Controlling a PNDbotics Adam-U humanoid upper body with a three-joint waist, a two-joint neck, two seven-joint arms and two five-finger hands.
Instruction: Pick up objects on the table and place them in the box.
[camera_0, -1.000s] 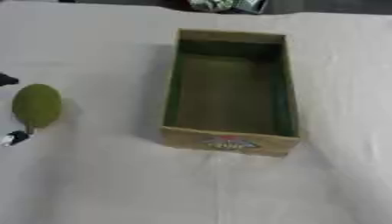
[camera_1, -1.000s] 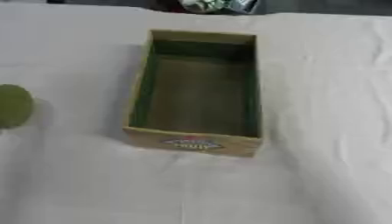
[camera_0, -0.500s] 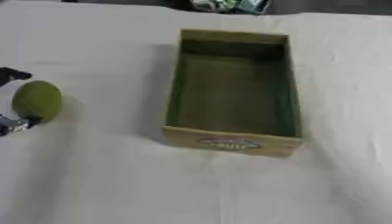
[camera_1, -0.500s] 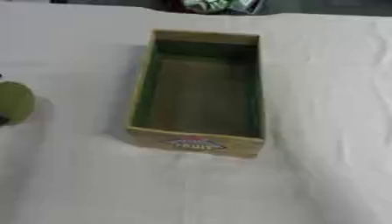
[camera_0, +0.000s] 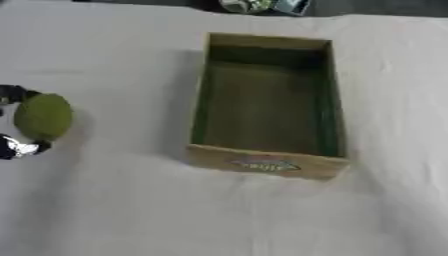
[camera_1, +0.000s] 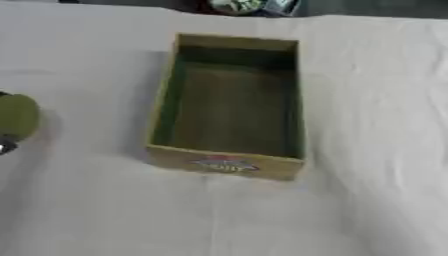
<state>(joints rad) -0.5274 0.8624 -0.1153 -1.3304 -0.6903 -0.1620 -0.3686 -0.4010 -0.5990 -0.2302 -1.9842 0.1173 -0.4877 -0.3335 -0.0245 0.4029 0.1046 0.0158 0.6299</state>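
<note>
Nearest the camera, bare white tablecloth (camera_0: 131, 215) runs wide and unobstructed below the cardboard box (camera_0: 267, 165), whose labelled front wall faces the robot. At the left edge of the left eye view, the left hand (camera_0: 12, 147) shows only as dark fingertips above and below a green, egg-shaped fruit (camera_0: 43, 116), and they appear curled around it, though most of the hand is out of frame. Compared with a second ago, the fruit sits a little higher and closer to the box, with the fingers now closing around both ends; that suggests the pick is underway and the carry is about to begin. The box stands well apart to the fruit's right, its green-lined interior empty, leaving open cloth between them for a sideways move. Beyond its far wall, some small objects lie at the table's far edge. No right hand appears.
</note>
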